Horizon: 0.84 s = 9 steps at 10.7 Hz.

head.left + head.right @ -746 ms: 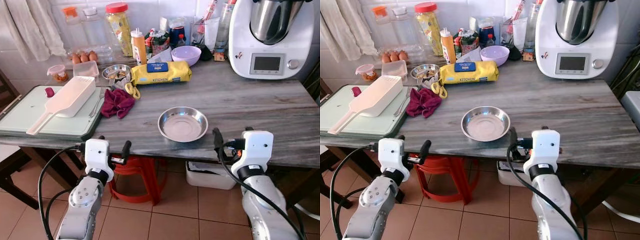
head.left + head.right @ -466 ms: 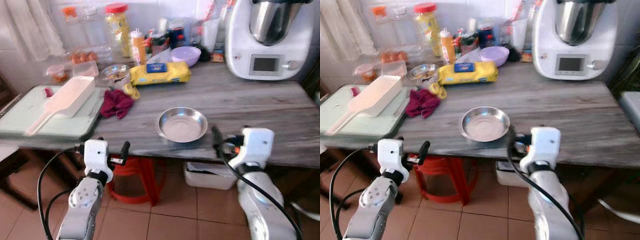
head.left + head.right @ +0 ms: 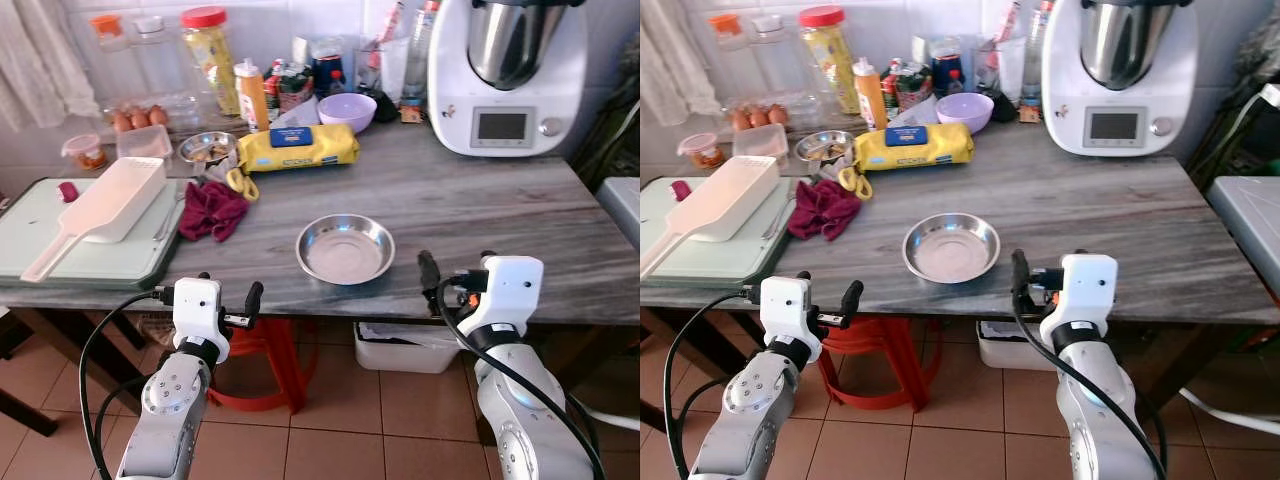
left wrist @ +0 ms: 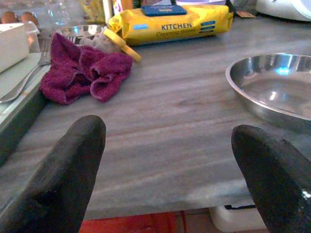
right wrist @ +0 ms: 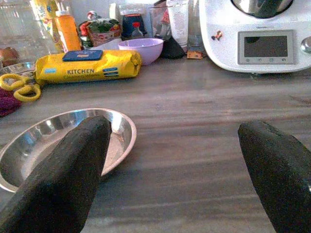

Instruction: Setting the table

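On the grey wood-grain table point(image 3: 480, 205) before me, seen from my left eye, a steel plate point(image 3: 345, 249) sits near the front edge, about midway between my two arms. To its left lies a crumpled maroon cloth point(image 3: 212, 209), and farther left a pale green tray point(image 3: 90, 262) carries a white scoop-shaped container point(image 3: 100, 207). Along the far side stand a yellow wipes pack point(image 3: 296, 147), a lilac bowl point(image 3: 347, 110), a small steel dish point(image 3: 208, 148) and, far right, a big white kitchen machine point(image 3: 505, 75). My left gripper point(image 3: 203, 289) is at the table's near edge, left of the plate; my right gripper point(image 3: 455, 277) is at that same edge, right of the plate.

My right eye shows the same layout, with a red stool point(image 3: 876, 345) under the table.

Through my left wrist, my two black fingers point(image 4: 63, 179) stand wide apart with nothing between them, level with the tabletop. The cloth is beyond one finger, the plate's rim beyond the other, the wipes pack farther back with yellow scissors point(image 4: 121, 42) beside it.

Through my right wrist, my fingers point(image 5: 58, 179) are likewise spread wide and empty. The plate lies just past one finger, apart from it, and the kitchen machine stands behind the other.
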Tool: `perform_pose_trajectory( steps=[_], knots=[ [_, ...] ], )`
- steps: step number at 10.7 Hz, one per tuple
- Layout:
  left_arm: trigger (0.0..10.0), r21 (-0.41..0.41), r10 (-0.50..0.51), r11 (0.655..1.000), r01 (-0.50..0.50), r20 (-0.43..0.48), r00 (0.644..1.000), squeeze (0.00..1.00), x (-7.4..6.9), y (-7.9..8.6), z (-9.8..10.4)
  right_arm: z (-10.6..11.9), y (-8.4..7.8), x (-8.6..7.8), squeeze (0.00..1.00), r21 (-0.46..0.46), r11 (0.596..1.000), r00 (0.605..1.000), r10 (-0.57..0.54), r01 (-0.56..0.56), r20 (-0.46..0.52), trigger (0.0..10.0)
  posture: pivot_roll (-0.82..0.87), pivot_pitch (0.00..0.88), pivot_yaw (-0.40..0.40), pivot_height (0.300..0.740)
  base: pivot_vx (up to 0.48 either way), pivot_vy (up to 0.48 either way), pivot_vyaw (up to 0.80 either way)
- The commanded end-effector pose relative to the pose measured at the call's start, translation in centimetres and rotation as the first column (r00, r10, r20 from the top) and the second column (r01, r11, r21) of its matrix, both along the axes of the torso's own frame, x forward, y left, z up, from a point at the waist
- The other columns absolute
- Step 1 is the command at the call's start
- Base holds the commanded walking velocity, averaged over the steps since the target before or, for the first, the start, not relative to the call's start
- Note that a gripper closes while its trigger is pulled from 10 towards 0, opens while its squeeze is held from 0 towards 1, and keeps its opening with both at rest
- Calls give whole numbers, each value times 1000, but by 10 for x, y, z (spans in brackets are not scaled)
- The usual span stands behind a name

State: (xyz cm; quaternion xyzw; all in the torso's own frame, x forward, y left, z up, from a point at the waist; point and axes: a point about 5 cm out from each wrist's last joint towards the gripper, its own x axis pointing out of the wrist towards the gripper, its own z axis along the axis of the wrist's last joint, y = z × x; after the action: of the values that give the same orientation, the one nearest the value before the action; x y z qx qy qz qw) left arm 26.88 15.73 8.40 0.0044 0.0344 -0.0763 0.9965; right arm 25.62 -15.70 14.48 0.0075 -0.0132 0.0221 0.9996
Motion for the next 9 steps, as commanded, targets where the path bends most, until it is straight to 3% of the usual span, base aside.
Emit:
perform_pose_trajectory(
  steps=[1,5,9],
  knots=[
    [10000,21,15,1000,-15,-12,1000,0,1,4,-2,-2,-1,2,0,10,1000,1000,-6,6,-14,10000,-48,0,79,740,-259,0,0],
    [10000,31,15,999,-14,-13,1000,0,0,5,-2,-4,-1,4,0,16,1000,1000,-13,13,-18,10000,-44,0,82,740,-280,0,0],
    [10000,35,7,999,-7,-16,1000,0,0,5,-2,-4,-2,5,0,17,999,999,-26,27,-18,10000,-46,0,84,740,0,0,0]
  ],
)
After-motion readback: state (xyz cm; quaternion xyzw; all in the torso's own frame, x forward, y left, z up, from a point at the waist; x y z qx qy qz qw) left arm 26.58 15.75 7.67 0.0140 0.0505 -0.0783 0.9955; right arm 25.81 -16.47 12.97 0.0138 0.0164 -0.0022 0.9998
